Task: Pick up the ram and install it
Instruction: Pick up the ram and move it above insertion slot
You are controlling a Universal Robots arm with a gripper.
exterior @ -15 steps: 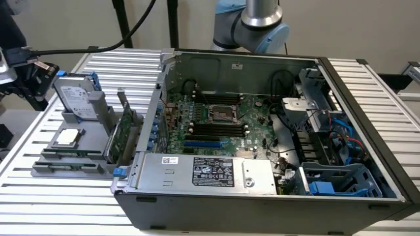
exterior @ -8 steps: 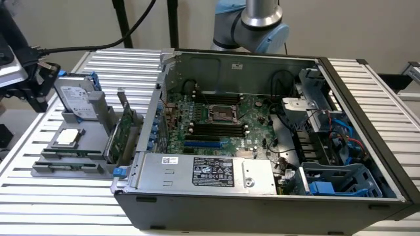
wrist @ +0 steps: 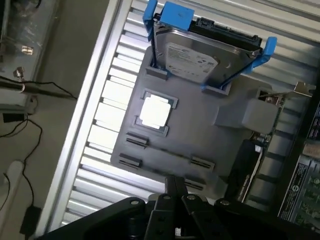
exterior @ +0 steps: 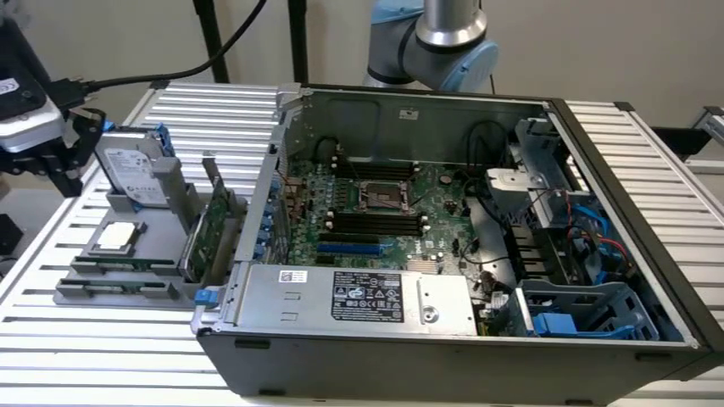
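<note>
The ram [wrist: 167, 152] stands on edge in a slot of the grey holder [wrist: 200, 125], seen as a thin dark line between small clips; in the exterior view it is a thin green strip [exterior: 114, 264] near the holder's front. My gripper [wrist: 175, 182] hovers above the holder's near edge, close to the ram, its black fingers together with nothing between them. In the exterior view the gripper [exterior: 68, 170] hangs at the far left, above the holder [exterior: 119, 292]. The motherboard's dark memory slots [exterior: 368, 222] lie in the open computer case [exterior: 339, 339].
On the holder a silver hard drive [wrist: 200, 57] in blue rails stands tilted, a CPU [wrist: 155, 111] lies flat, and a green expansion card [exterior: 209, 233] stands beside the case. A black cable [exterior: 169, 75] runs to the wrist. Everything rests on a ribbed metal table [exterior: 102, 356].
</note>
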